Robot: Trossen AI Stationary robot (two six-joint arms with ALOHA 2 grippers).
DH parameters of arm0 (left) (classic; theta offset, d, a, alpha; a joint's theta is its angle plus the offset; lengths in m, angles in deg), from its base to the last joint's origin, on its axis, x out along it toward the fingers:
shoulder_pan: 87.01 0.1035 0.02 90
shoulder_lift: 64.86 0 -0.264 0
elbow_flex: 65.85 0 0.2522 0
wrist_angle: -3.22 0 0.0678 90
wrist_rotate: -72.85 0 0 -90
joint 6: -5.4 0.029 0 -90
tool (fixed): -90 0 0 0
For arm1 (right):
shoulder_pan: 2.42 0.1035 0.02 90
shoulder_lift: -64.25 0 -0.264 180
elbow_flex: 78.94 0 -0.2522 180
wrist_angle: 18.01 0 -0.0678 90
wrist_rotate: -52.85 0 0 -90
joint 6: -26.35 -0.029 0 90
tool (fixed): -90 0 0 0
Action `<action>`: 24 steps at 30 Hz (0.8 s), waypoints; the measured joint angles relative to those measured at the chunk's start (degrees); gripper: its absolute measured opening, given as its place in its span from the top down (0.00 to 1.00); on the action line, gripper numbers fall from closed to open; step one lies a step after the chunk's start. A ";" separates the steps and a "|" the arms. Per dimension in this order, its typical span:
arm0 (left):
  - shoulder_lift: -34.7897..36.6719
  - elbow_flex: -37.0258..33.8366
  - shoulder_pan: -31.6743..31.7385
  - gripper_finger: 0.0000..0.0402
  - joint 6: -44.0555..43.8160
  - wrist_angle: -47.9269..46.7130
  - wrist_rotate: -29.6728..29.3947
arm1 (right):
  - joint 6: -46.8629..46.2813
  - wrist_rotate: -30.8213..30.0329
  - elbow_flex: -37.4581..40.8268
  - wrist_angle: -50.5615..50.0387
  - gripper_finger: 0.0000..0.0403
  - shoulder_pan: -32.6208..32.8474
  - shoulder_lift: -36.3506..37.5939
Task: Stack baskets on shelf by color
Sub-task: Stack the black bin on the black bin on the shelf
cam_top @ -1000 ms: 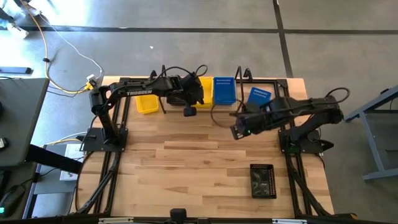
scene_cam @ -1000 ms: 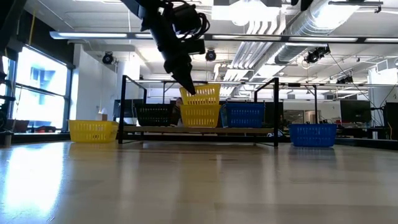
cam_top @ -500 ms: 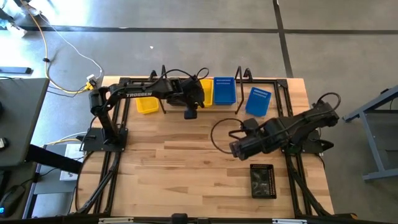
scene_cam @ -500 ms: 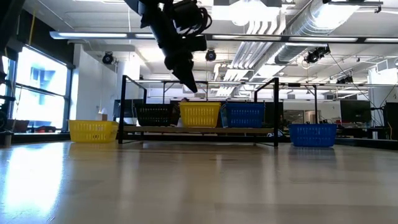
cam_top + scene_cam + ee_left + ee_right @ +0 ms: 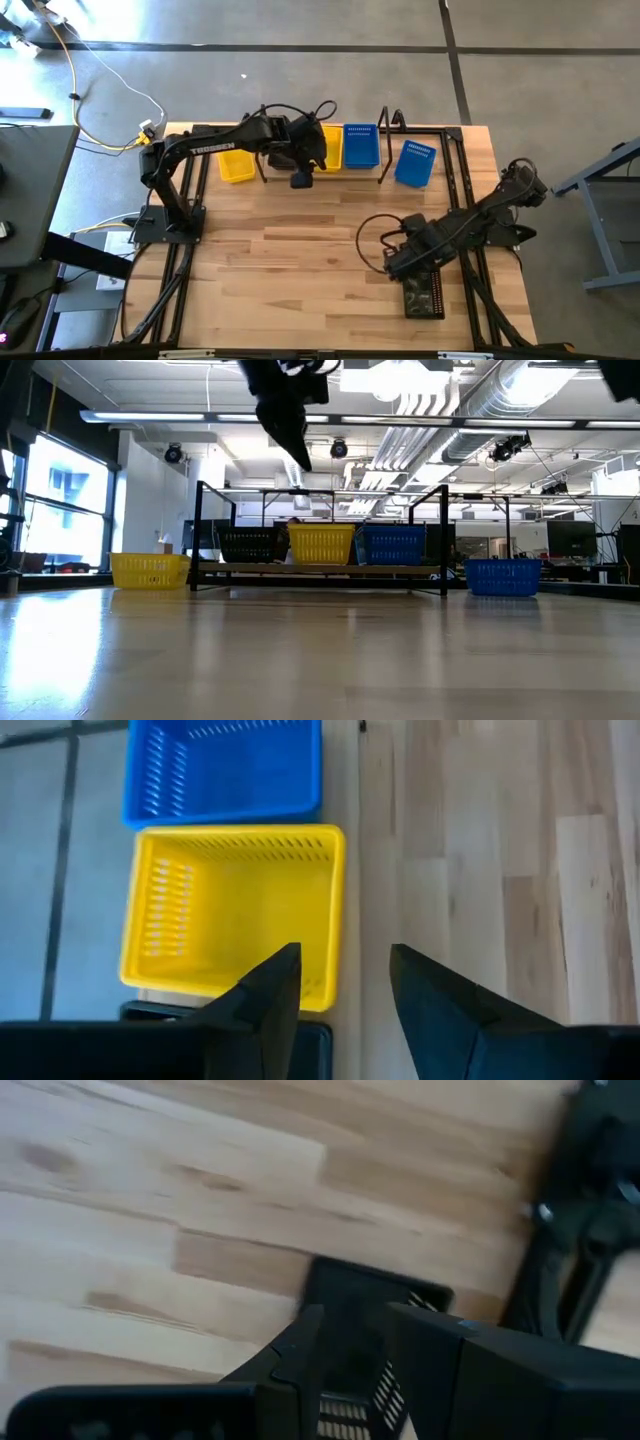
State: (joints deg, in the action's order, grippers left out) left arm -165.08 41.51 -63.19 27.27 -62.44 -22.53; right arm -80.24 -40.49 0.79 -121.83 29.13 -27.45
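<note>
At lower right of the high view: right gripper (image 5: pixel 398 264) over black basket (image 5: pixel 422 290), fingers apart, empty | left gripper (image 5: pixel 300 180) apart above shelf (image 5: pixel 320 569) | shelved: black, yellow, blue stacks | left: yellow basket (image 5: pixel 236 167), blue basket (image 5: pixel 416 163), this black one.

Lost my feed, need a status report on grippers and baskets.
Left gripper open, empty above yellow basket on shelf. Right gripper open over black basket. Nothing in the way.

Grey concrete floor (image 5: pixel 300 60) surrounds the table, with ceiling ducts (image 5: pixel 480 400) at upper right and a bright window (image 5: pixel 60 510) at left.
</note>
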 joint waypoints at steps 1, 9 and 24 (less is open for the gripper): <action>0.22 0.34 -0.31 0.64 0.23 0.21 0.06 | -1.33 1.07 1.03 0.03 0.77 0.63 0.22; 2.38 0.42 -1.21 0.64 0.40 0.20 0.21 | -13.06 6.82 10.55 7.58 0.77 6.81 3.56; 2.48 0.40 -6.01 0.64 -0.67 1.09 0.20 | -21.11 11.94 22.88 18.85 0.77 13.50 5.14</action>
State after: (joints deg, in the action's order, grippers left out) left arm -162.59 41.91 -69.20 26.59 -61.34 -22.34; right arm -101.35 -28.55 23.66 -102.97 42.62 -22.32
